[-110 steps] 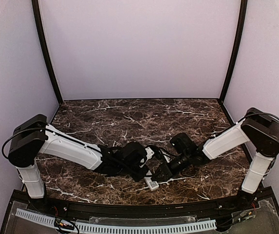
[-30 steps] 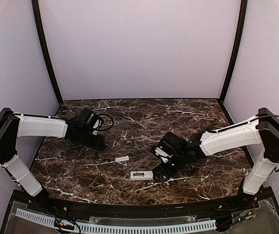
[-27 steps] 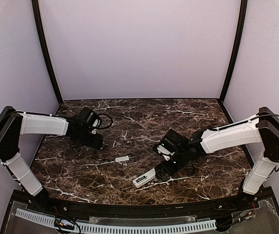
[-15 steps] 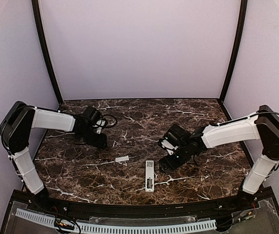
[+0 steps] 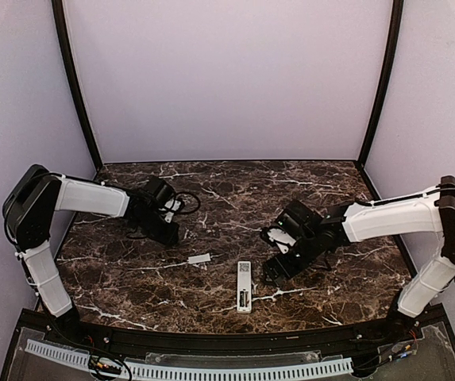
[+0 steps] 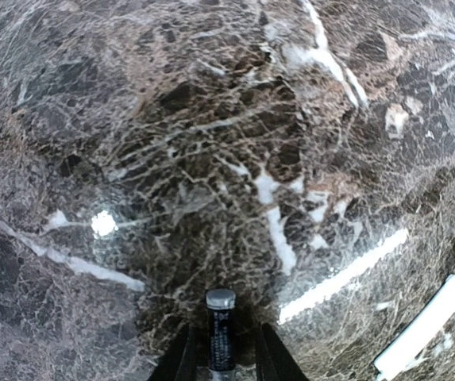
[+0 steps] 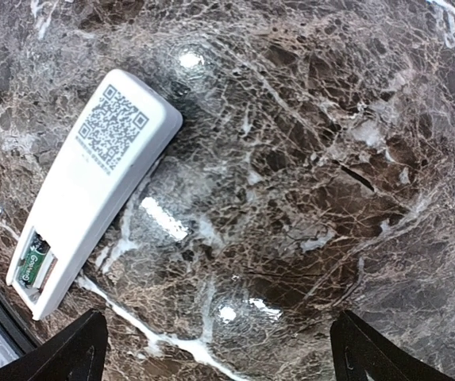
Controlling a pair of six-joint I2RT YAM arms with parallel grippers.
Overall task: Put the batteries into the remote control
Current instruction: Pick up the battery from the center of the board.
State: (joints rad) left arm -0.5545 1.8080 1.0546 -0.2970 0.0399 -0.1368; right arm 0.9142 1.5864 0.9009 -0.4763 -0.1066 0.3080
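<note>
The remote control (image 5: pixel 244 286) lies face down near the front middle, its QR-code back up (image 7: pixel 92 186). Its open battery bay (image 7: pixel 32 266) at the near end shows a green-labelled battery inside. To its right, my right gripper (image 5: pixel 276 268) (image 7: pixel 223 357) hangs wide open over bare marble, with nothing between its fingers. At the back left, my left gripper (image 5: pixel 167 232) (image 6: pixel 223 361) is low on the table. A black battery (image 6: pixel 220 329) with a silver cap lies between its fingers (image 6: pixel 181 361), and narrow dark gaps show on both sides of it.
A small white battery cover (image 5: pixel 200 259) (image 6: pixel 422 333) lies loose between the left gripper and the remote. Purple walls with black corner posts (image 5: pixel 75 87) close in the marble table (image 5: pixel 235 190). The black front rail (image 5: pixel 227 341) runs just beyond the remote.
The remote has left the right gripper and now lies lengthwise, and that gripper has drawn back to the right. My left gripper shifted right and narrowed its jaws around the battery.
</note>
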